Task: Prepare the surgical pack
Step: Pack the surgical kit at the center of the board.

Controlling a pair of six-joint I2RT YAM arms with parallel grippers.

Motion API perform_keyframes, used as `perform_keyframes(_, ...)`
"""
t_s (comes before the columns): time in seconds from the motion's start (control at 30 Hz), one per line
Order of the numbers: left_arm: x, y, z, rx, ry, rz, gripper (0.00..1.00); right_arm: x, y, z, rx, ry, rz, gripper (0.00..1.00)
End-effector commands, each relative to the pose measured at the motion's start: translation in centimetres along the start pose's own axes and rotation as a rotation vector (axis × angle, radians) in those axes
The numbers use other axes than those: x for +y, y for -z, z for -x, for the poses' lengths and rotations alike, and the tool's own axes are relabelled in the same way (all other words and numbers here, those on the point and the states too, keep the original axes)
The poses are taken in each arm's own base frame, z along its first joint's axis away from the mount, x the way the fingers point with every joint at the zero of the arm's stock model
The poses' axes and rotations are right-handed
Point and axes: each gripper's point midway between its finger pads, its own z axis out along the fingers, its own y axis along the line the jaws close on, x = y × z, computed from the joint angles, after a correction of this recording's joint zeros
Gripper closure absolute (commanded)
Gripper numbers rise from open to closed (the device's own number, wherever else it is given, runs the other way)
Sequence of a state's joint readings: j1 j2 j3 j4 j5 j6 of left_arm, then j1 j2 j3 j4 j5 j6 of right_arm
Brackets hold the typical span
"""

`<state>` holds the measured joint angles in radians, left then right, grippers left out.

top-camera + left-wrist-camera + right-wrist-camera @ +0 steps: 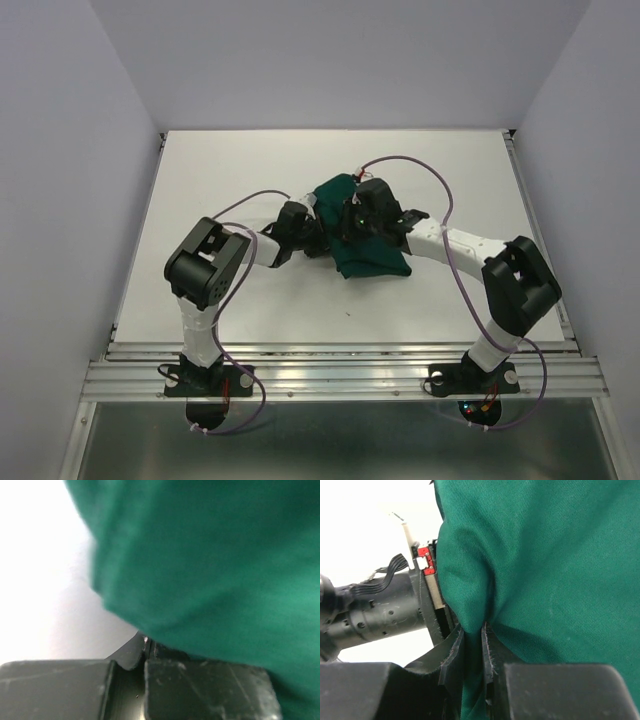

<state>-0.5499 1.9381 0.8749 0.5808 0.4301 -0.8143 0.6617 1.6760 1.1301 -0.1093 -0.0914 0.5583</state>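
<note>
While my right gripper (472,647) is clamped on a pinched fold of the large dark green cloth drape (545,580), that fold runs down between its two black fingers (451,661). Just past their tips the cloth swells into a rounded bulge. It fills everything ahead of the tool and to the right.

My left gripper (148,647) has its jaws together. The drape hangs right at its tips and spills over the right-hand finger. I cannot tell whether any cloth is actually caught between them.

Further out from my right fingers, to their left, the dark wrist of my left arm (375,612) sits close against the drape, with its black cable bundle.

From above, the drape is a crumpled heap on the white table (250,170), lying between my two tools. The left one is at the heap's left edge and the right one is on top of it.
</note>
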Motion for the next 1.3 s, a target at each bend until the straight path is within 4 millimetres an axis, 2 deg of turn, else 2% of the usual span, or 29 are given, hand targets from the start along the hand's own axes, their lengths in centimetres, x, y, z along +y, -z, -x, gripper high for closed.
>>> perform_keyframes(0.0,2.1,2.2,0.2,-0.027,-0.078,0.203,1.00,4.5,0.2,2.0,-0.074,-0.007,0.190,0.99)
perform_keyframes(0.1,3.3,3.3,0.9,-0.052,-0.120,0.298,1.00,4.7,-0.6,1.1,-0.051,-0.005,0.222,0.99)
perform_keyframes(0.27,4.3,4.8,0.7,-0.038,-0.124,0.381,1.00,4.6,-1.9,-0.7,0.005,-0.030,0.254,0.99)
perform_keyframes(0.3,5.2,5.1,0.3,-0.025,-0.120,0.428,1.00,4.4,-2.2,-0.9,0.008,-0.033,0.253,0.99)
perform_keyframes(0.43,6.7,6.1,-0.3,-0.003,-0.115,0.503,1.00,3.9,-3.2,-1.9,0.037,-0.040,0.248,0.99)
perform_keyframes(0.57,7.0,7.2,-0.8,-0.009,-0.105,0.518,1.00,3.4,-4.0,-2.6,0.055,-0.040,0.240,0.99)
perform_keyframes(0.73,7.5,9.8,-1.9,-0.009,-0.089,0.566,1.00,2.5,-4.7,-3.4,0.073,-0.025,0.215,0.99)
perform_keyframes(0.77,7.4,10.1,-1.9,-0.014,-0.088,0.565,1.00,2.4,-4.9,-3.7,0.082,-0.025,0.214,0.92)
perform_keyframes(0.8,7.3,10.4,-2.0,-0.017,-0.086,0.563,1.00,2.4,-4.9,-3.8,0.090,-0.023,0.216,0.79)
perform_keyframes(0.83,6.8,11.0,-1.8,-0.025,-0.085,0.557,1.00,2.5,-4.8,-3.7,0.090,-0.020,0.219,0.54)
perform_keyframes(0.87,7.1,11.4,-1.6,-0.044,-0.090,0.577,1.00,2.7,-4.5,-3.6,0.090,-0.013,0.223,0.47)
perform_keyframes(0.93,6.9,12.3,-1.3,-0.059,-0.091,0.594,1.00,3.0,-4.0,-2.9,0.073,0.000,0.222,0.35)
perform_keyframes(0.97,6.8,12.6,-1.2,-0.066,-0.093,0.597,1.00,3.0,-3.6,-2.7,0.075,0.000,0.215,0.34)
perform_keyframes(1.07,5.9,13.7,-0.2,-0.116,-0.100,0.592,1.00,4.1,-1.7,-0.6,0.019,0.023,0.224,0.30)
perform_keyframes(1.17,4.0,14.7,1.7,-0.189,-0.112,0.546,1.00,4.6,0.6,0.9,-0.033,0.044,0.213,0.30)
perform_keyframes(1.2,2.9,15.0,2.5,-0.218,-0.126,0.514,1.00,4.5,1.7,1.0,-0.043,0.049,0.210,0.39)
perform_keyframes(1.27,1.4,15.0,3.5,-0.242,-0.147,0.465,1.00,3.8,2.2,-0.2,-0.019,0.054,0.197,0.66)
